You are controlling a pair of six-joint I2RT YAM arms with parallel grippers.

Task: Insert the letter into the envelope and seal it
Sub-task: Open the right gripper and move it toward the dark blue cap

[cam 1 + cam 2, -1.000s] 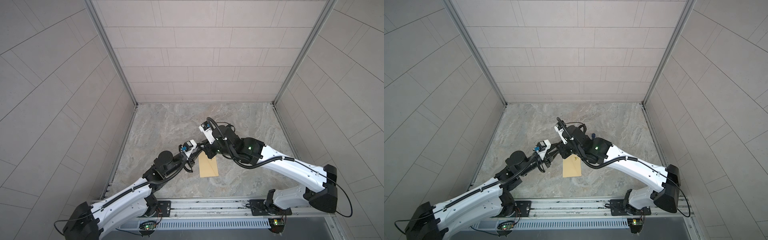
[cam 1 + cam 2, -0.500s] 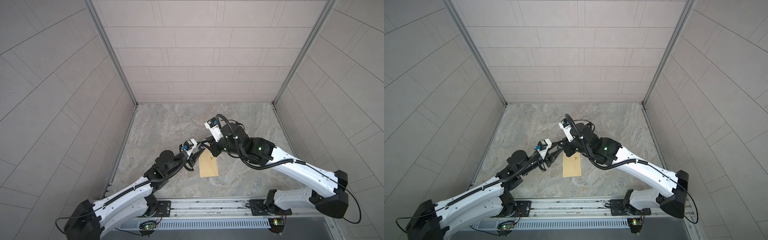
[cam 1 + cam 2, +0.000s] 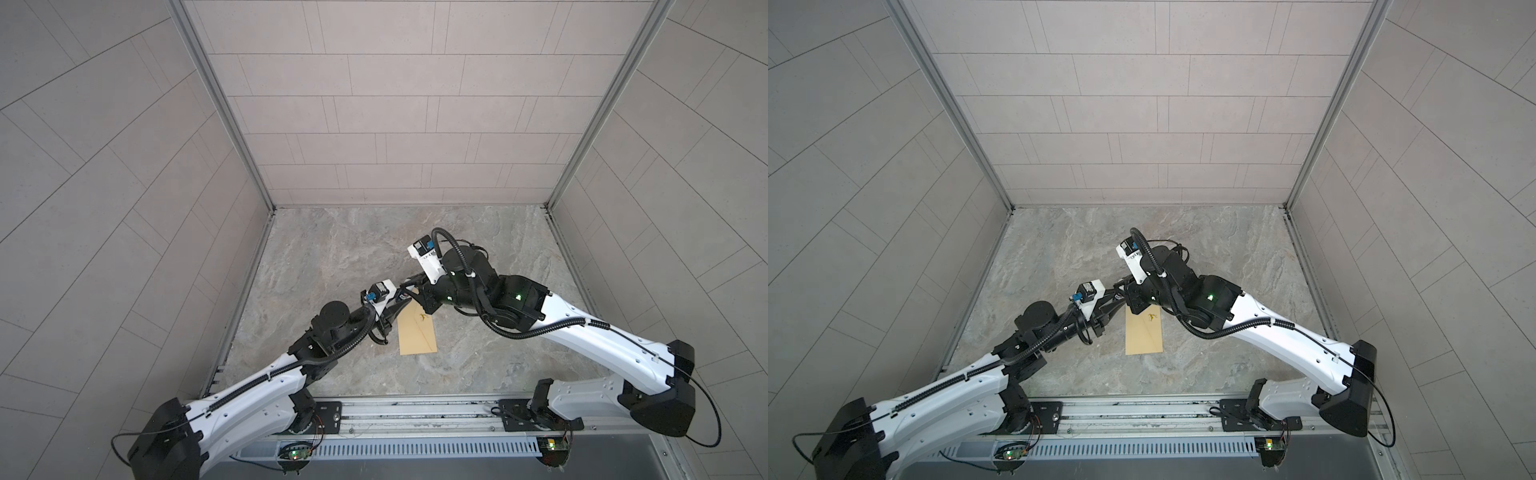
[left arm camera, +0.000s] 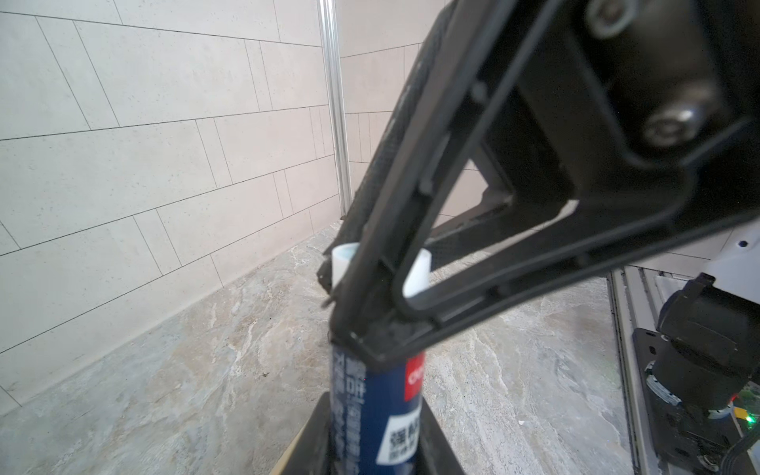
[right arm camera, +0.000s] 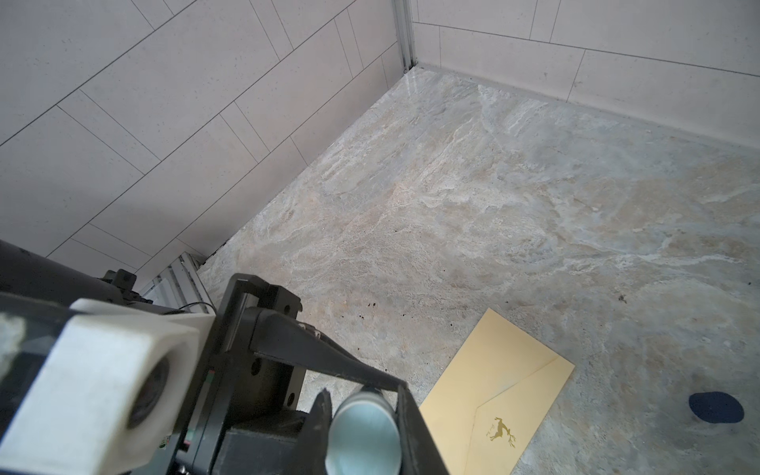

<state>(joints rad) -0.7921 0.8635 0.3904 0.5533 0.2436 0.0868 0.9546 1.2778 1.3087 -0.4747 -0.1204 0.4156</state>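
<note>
The mustard-tan envelope [image 3: 417,336] [image 3: 1144,332] lies flat on the stone table with its flap down, and a gold deer mark shows on it in the right wrist view [image 5: 497,395]. The letter is out of view. My two grippers meet just above the envelope's far end. My left gripper [image 3: 400,294] [image 4: 374,450] is shut on the body of a blue glue stick [image 4: 376,411]. My right gripper [image 3: 417,291] [image 5: 366,415] is closed around the stick's uncapped pale end [image 5: 364,432], one finger [image 4: 411,246] crossing in front of the stick.
A small dark blue cap-like piece [image 5: 715,407] lies on the table beyond the envelope. Tiled walls [image 3: 395,124] close in the table on three sides. A metal rail [image 3: 415,411] with the arm bases runs along the near edge.
The right wrist has shifted slightly to the right and back. Both grippers stay together over the envelope's far end. The envelope has not moved.
</note>
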